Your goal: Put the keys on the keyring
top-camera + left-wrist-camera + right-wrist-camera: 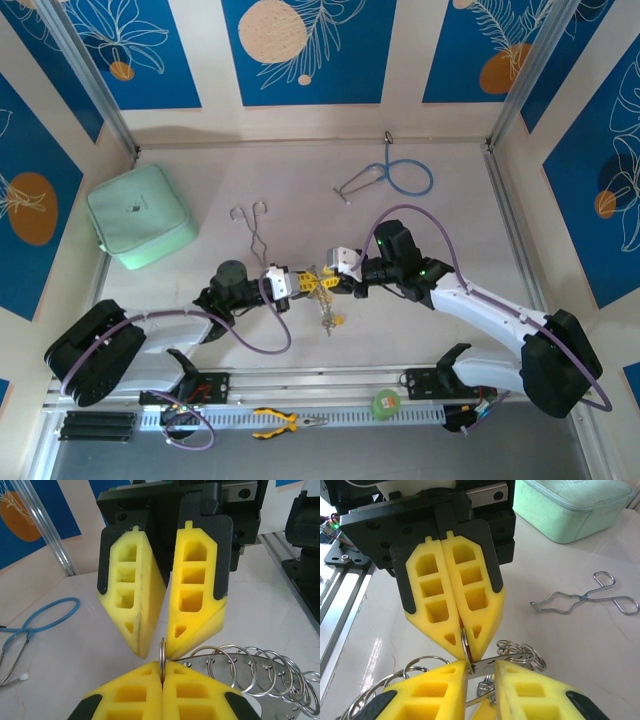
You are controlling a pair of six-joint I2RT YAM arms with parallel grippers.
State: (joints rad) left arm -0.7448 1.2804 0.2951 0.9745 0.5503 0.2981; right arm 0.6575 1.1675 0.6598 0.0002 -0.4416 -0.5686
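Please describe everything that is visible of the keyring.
The keyring is a flat, shiny silver metal band with holes and many small split rings along its rim. It seems held above the table. The shut left pincer pinches one split ring edge-on; the right pincer's parted fingers straddle the band.

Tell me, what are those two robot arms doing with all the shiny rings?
They are working on a silvery metal keyring fringed with small rings. The left gripper is pinched shut on one small ring. The right gripper, jaws partly open, meets it tip to tip. Tiny yellow-headed keys are right beside them.
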